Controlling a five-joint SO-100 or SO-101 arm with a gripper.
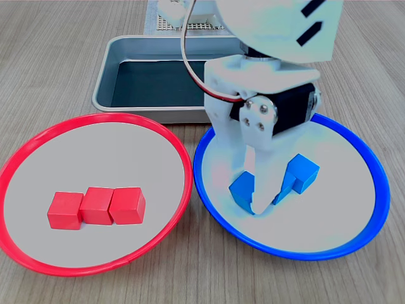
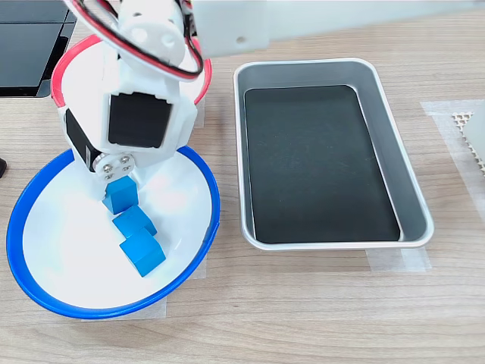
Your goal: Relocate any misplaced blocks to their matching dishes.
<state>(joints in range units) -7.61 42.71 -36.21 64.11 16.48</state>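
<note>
The blue-rimmed dish (image 1: 354,221) (image 2: 45,296) holds three blue cubes in a row (image 2: 121,195) (image 2: 135,222) (image 2: 142,252). My white gripper (image 1: 269,201) reaches down into this dish with a blue cube between its jaws. That cube (image 1: 242,187) lies tilted on the first exterior view's left, and another (image 1: 304,174) sits to the right. The third is mostly hidden behind the fingers. The red-rimmed dish (image 1: 38,152) holds three red cubes (image 1: 96,207) side by side. In the second exterior view its rim (image 2: 64,68) and part of its white inside show behind the arm.
A rectangular grey metal tray (image 1: 114,76) (image 2: 394,152) with a dark bottom stands beyond the dishes on the wooden table, and nothing lies in it. A perforated white base (image 1: 183,24) sits behind it. Tape strips hold down the tray and the blue dish.
</note>
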